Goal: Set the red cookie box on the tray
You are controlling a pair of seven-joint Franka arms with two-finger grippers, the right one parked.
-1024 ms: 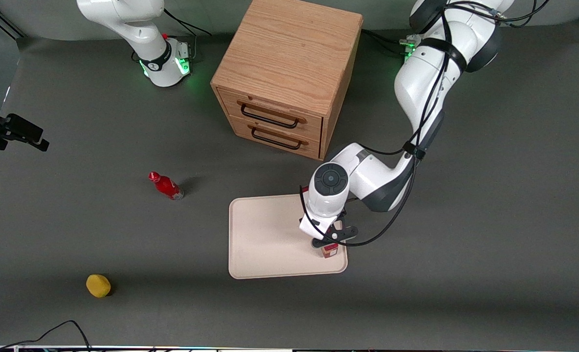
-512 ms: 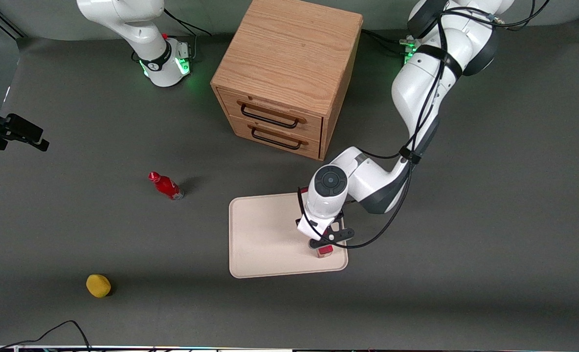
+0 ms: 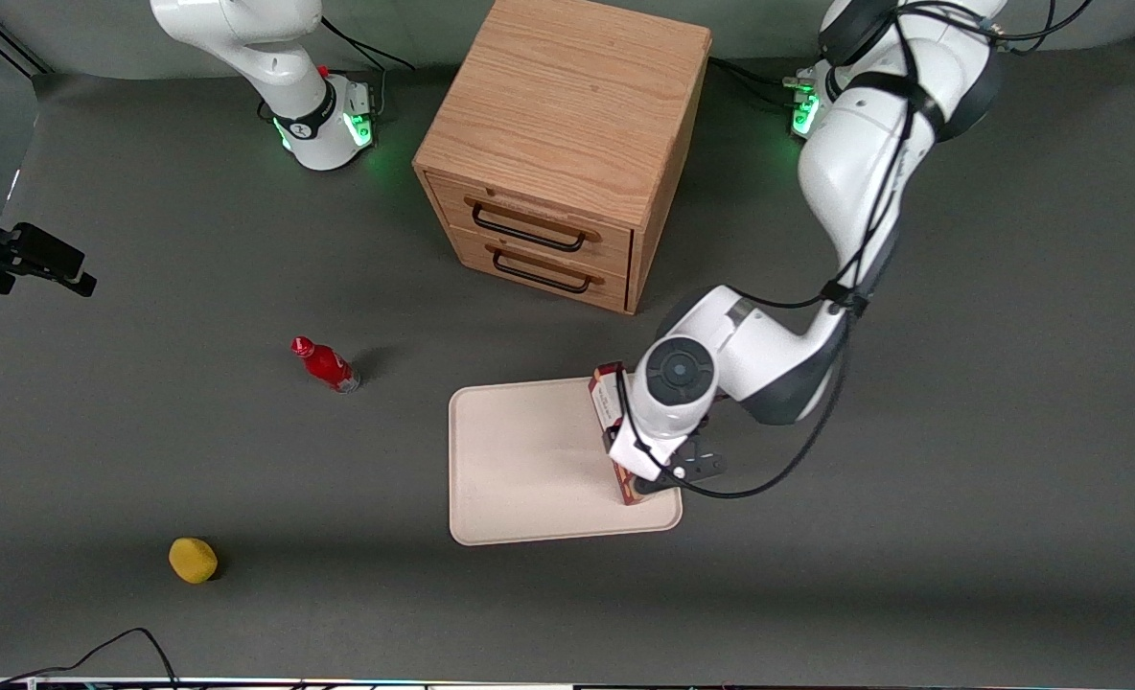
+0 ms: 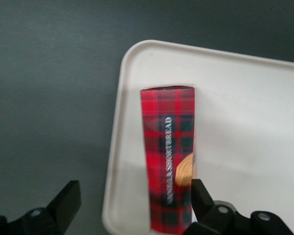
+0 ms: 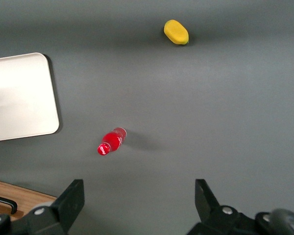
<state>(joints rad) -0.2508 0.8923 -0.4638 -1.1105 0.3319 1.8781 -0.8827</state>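
Note:
The red cookie box (image 3: 610,395) lies flat on the cream tray (image 3: 520,460), lengthwise along the rim toward the working arm's end. In the left wrist view its red tartan side (image 4: 169,166) with white lettering faces up, resting on the tray (image 4: 245,122). My gripper (image 3: 644,467) hovers over the middle of the box. It is open (image 4: 134,203), jaws wide apart. One finger (image 4: 201,198) stands right beside the box; the other finger (image 4: 66,203) hangs outside the tray over the grey table.
A wooden two-drawer cabinet (image 3: 567,144) stands farther from the front camera than the tray. A small red bottle (image 3: 326,364) and a yellow lump (image 3: 193,560) lie toward the parked arm's end. A black camera mount (image 3: 21,254) sits at that table edge.
The box, held level under the gripper before, now lies flat on the tray. The gripper has let go, opened, and shifted a little toward the working arm's end.

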